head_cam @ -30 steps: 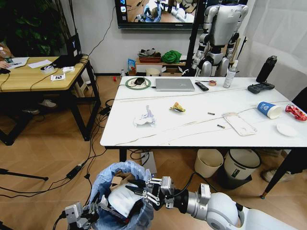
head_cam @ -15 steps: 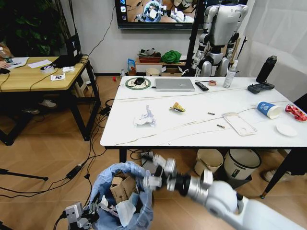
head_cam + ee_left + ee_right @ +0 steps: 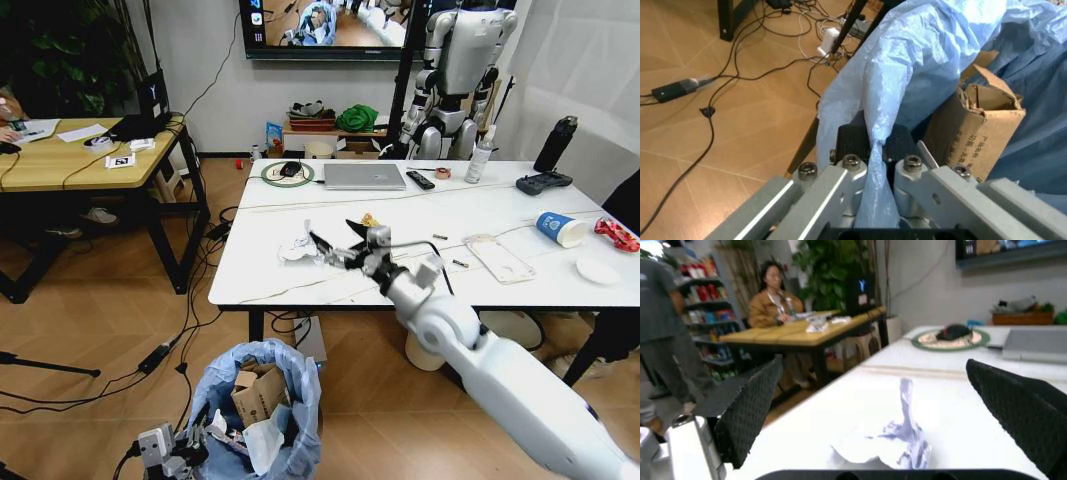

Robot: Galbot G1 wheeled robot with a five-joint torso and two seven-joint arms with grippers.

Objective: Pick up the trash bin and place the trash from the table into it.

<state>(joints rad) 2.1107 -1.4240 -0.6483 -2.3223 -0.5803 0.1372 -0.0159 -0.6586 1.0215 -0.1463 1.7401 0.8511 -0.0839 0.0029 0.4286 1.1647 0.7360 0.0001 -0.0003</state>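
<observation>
You are reaching your right gripper (image 3: 338,243) out over the table (image 3: 420,290), and its two black fingers are spread wide apart. It is hanging just beside the crumpled white paper (image 3: 300,246), on the side nearer the yellow wrapper (image 3: 370,223). In the right wrist view that paper (image 3: 888,447) is lying on the white top between the two fingers (image 3: 750,410), not touching either one.

Your left gripper (image 3: 873,150) is down low, on the floor side of the table's front edge. Its fingers are pressed together on a fold of the light-blue bag, so you are holding the trash bin (image 3: 258,408) by its liner. The bin is sitting below the table's near left corner (a brown cardboard piece (image 3: 258,395) and some white paper are already lying inside it).

More trash is waiting toward the right end of the table: a clear flat plastic tray (image 3: 499,259), a blue paper cup (image 3: 561,228), a red wrapper (image 3: 617,234) and a white disc (image 3: 599,270). A silver laptop (image 3: 364,176) is sitting along the table's far edge.
</observation>
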